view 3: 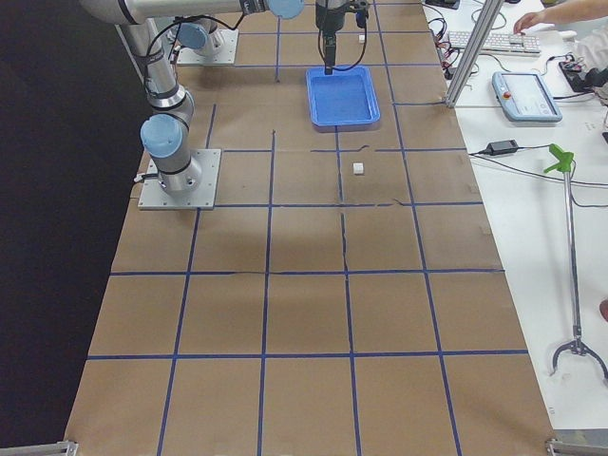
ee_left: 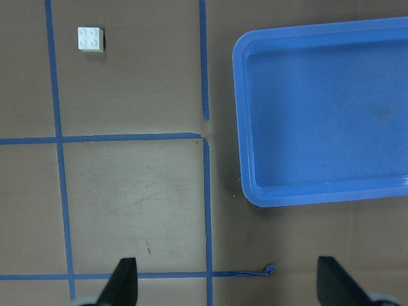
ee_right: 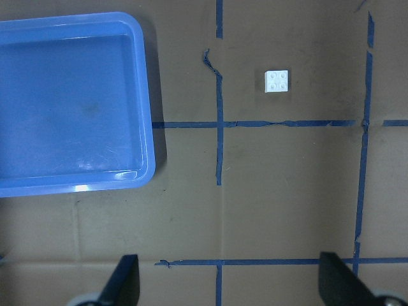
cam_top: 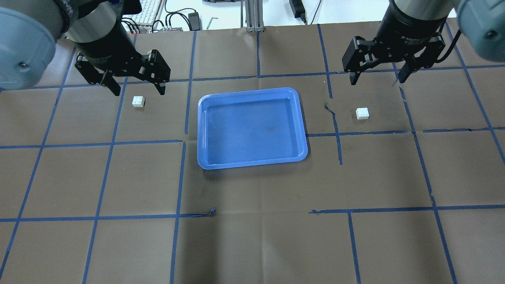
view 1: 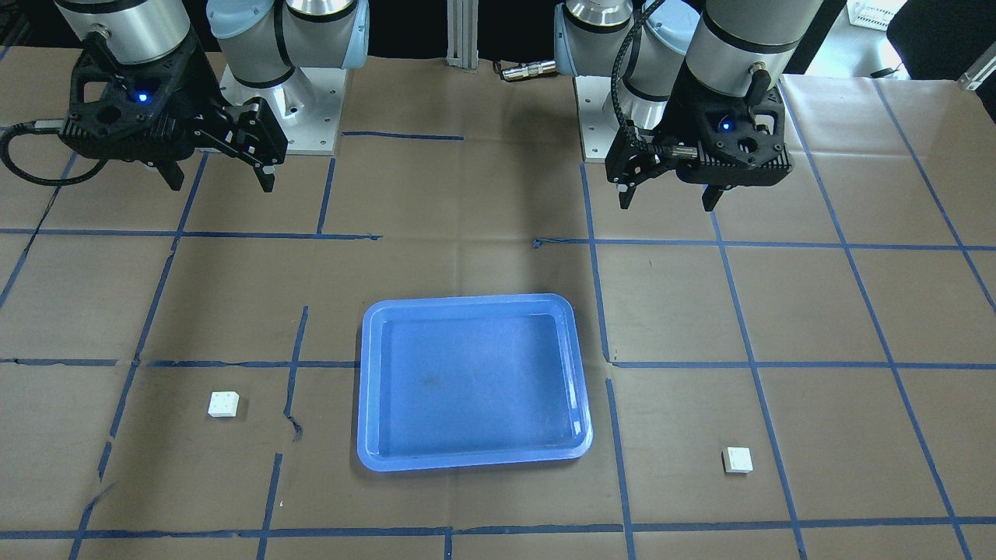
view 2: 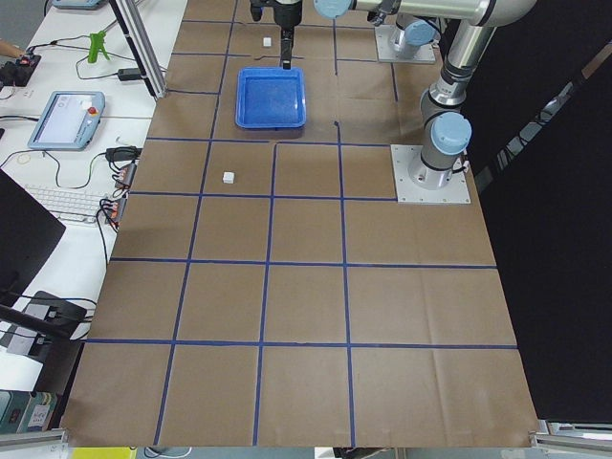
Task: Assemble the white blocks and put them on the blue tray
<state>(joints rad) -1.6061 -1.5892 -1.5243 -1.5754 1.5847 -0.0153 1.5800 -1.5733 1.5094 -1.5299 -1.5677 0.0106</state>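
Note:
The blue tray [cam_top: 252, 126] lies empty in the middle of the table; it also shows in the front view [view 1: 467, 381]. One white block [cam_top: 138, 101] lies left of the tray, and shows in the left wrist view [ee_left: 91, 39] and the front view [view 1: 737, 460]. The other white block [cam_top: 362, 113] lies right of the tray, and shows in the right wrist view [ee_right: 277, 80] and the front view [view 1: 223, 404]. My left gripper [cam_top: 138, 88] is open and empty, held high above its side. My right gripper [cam_top: 377, 80] is open and empty, also held high.
Brown paper with a grid of blue tape lines [cam_top: 252, 213] covers the table. The arm bases [view 1: 303, 101] stand at the robot's edge. Keyboards, cables and a pendant [view 2: 72, 115] lie on a side bench beyond the far edge.

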